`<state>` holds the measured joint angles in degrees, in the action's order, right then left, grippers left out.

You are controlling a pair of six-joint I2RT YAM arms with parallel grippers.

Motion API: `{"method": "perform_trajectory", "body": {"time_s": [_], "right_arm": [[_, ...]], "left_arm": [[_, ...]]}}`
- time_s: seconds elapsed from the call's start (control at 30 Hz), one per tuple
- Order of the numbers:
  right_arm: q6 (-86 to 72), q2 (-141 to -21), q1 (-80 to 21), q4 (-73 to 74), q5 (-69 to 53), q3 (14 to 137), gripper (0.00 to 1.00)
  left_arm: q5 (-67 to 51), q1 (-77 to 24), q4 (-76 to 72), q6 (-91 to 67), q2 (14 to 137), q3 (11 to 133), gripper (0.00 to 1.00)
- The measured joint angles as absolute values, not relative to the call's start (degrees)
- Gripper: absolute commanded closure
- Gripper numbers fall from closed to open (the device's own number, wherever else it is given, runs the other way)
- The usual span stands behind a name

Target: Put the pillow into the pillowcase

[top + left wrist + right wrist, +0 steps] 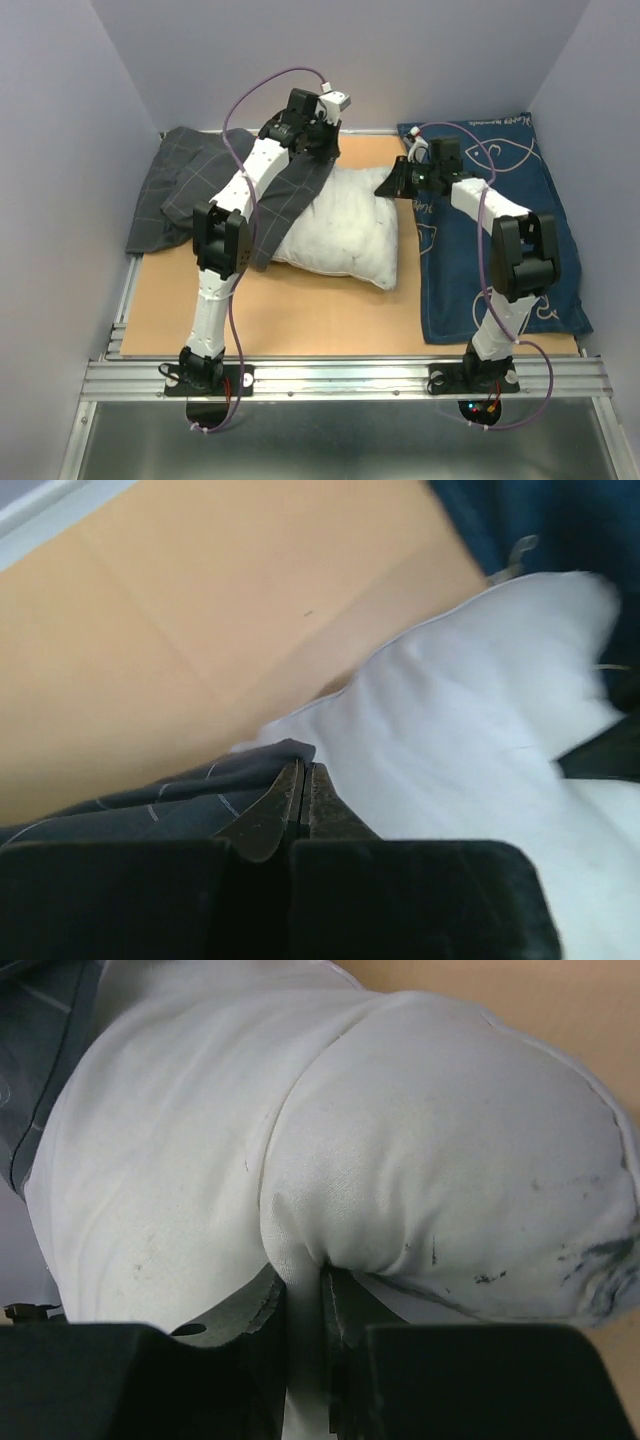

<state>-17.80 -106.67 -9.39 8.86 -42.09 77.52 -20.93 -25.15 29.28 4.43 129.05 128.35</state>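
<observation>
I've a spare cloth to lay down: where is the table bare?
Widest bare table: between the pillow and the metal rail, left of the blue cloth. A small patch lies behind the pillow. The pillowcase covers the far left.

White pillow (345, 230), grey grid-patterned pillowcase (185, 170)

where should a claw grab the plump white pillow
Pinch a fold of cover at the right end of the plump white pillow, coming from the right. It is too fat to span, its loose cloth gathers into a ridge, as in the right claw, and the dark grey grid-patterned pillowcase drapes its left end.
</observation>
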Motion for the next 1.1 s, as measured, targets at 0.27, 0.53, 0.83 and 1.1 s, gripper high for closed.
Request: {"method": "perform_trajectory", "body": {"time_s": [0.27, 0.53, 0.83, 1.1], "right_arm": [[-22.4, -102.4, -9.2, 3.7, -40.7, 77.5, 0.97], [-18.0, -87.6, -9.4, -10.2, -40.6, 76.1, 0.98], [20.9, -70.8, -26.7, -8.3, -41.9, 53.8, 0.91], [54.6, -63.2, -44.6, 2.3, -36.6, 36.7, 0.77]], "left_arm": [[-36.8, -28.1, 18.2, -2.4, 128.4, 130.8, 1.00], [-54.0, -19.4, -3.7, -11.0, 117.8, 120.2, 1.00], [-56.1, -10.9, 27.4, 36.0, 88.1, 85.7, 0.93], [-45.9, -10.4, 46.0, 62.9, 78.8, 61.4, 0.95]]}}
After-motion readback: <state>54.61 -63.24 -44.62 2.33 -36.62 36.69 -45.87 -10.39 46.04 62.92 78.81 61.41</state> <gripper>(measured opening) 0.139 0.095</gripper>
